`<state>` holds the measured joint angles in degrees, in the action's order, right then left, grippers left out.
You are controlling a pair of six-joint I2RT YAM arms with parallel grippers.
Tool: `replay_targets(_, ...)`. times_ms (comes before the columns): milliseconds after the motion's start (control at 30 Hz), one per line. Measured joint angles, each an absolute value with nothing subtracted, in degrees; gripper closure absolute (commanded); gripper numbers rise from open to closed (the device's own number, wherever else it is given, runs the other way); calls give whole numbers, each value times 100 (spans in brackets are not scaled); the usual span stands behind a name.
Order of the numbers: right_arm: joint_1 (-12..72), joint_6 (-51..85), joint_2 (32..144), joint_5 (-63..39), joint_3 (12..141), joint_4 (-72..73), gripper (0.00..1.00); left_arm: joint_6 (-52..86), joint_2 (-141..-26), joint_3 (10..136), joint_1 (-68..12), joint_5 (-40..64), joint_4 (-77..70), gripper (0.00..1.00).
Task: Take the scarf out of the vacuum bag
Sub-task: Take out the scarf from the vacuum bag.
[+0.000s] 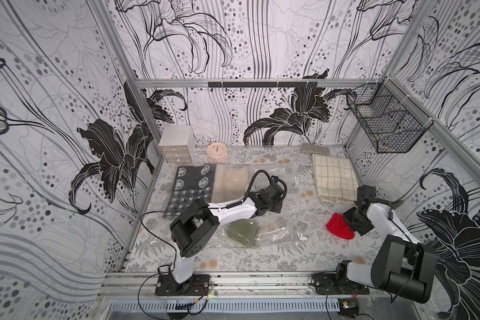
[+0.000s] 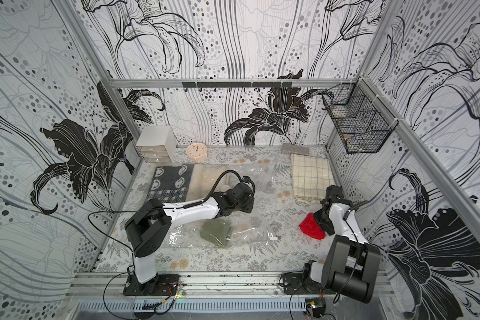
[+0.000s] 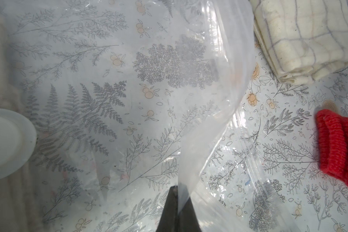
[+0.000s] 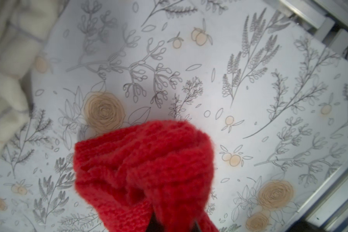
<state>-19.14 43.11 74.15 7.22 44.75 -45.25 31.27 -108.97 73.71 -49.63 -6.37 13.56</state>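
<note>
The vacuum bag is clear crinkly plastic spread over the middle of the table. Its white zip slider lies at the near right edge, and the round white valve disc shows in the left wrist view. My left gripper is shut on a raised fold of the bag's film. The red knitted scarf is outside the bag, to its right. My right gripper is shut on the scarf, which hides most of its jaws.
A green knit lies inside the bag near the front. A dark patterned and cream cloth lies far left. A folded cream checked cloth, drawer unit, clock and grey block stand behind. A wire basket hangs right.
</note>
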Motion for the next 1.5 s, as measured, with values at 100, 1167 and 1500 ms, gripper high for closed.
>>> replay_targets(100, -2040, 4554, 7432, 762, 4480, -4484, 100, 3129, -10890, 7328, -4917, -602, 1304, 100)
replay_targets(1167, -2158, 4305, 6230, 1041, 4554, -4971, 60, 3127, -10888, 7258, -4880, -445, 1225, 100)
replay_targets(1500, -1288, 3162, 6661, -967, 4552, -4803, 100, 3129, -10888, 7542, -4880, -449, 1391, 100)
